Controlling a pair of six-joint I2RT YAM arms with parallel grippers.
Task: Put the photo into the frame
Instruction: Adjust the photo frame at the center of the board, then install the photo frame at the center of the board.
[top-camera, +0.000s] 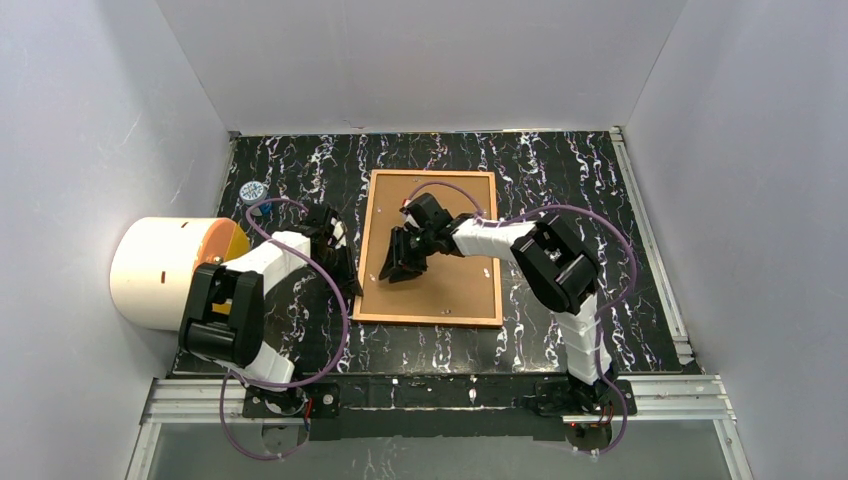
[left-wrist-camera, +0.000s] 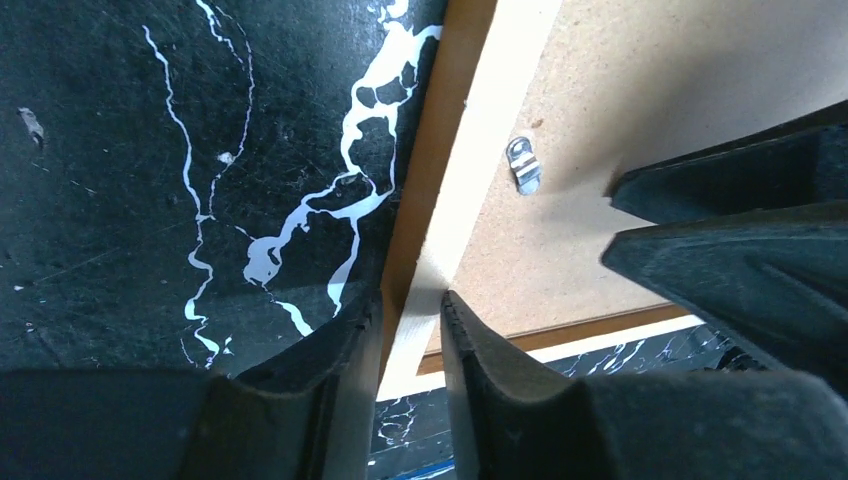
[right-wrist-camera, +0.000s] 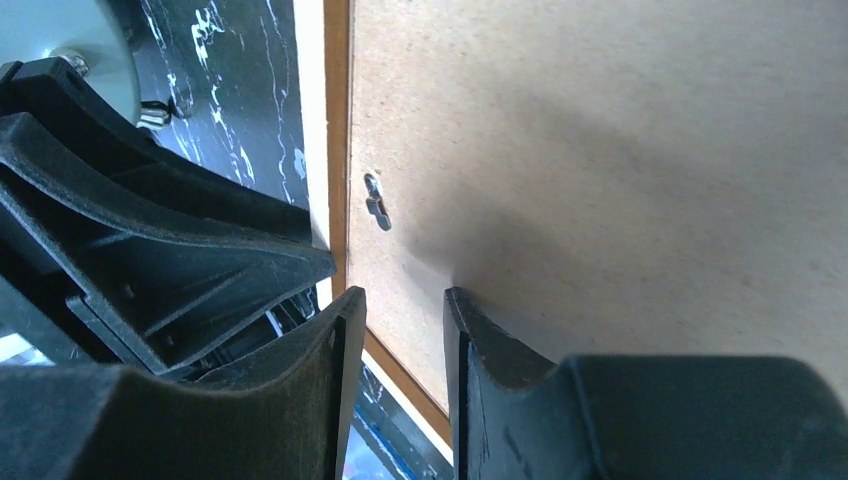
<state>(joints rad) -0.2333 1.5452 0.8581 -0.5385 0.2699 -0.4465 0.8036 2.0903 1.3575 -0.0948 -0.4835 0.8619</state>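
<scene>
The frame (top-camera: 430, 317) lies face down in the middle of the table, with the plain brown backing board (top-camera: 455, 280) filling its back. The photo is hidden. My left gripper (top-camera: 345, 272) is at the frame's left rail. In the left wrist view its jaws (left-wrist-camera: 410, 298) straddle the orange-brown rail (left-wrist-camera: 425, 190), which fills the narrow gap. My right gripper (top-camera: 400, 266) is low over the left part of the board. In the right wrist view (right-wrist-camera: 400, 292) its jaws stand a little apart with nothing between them, and one fingertip (right-wrist-camera: 458, 300) is at the board.
A white cylinder with an orange face (top-camera: 165, 270) lies at the left table edge. A small grey round object (top-camera: 252, 190) sits at the back left. Several small metal tabs are on the board. White walls enclose the table.
</scene>
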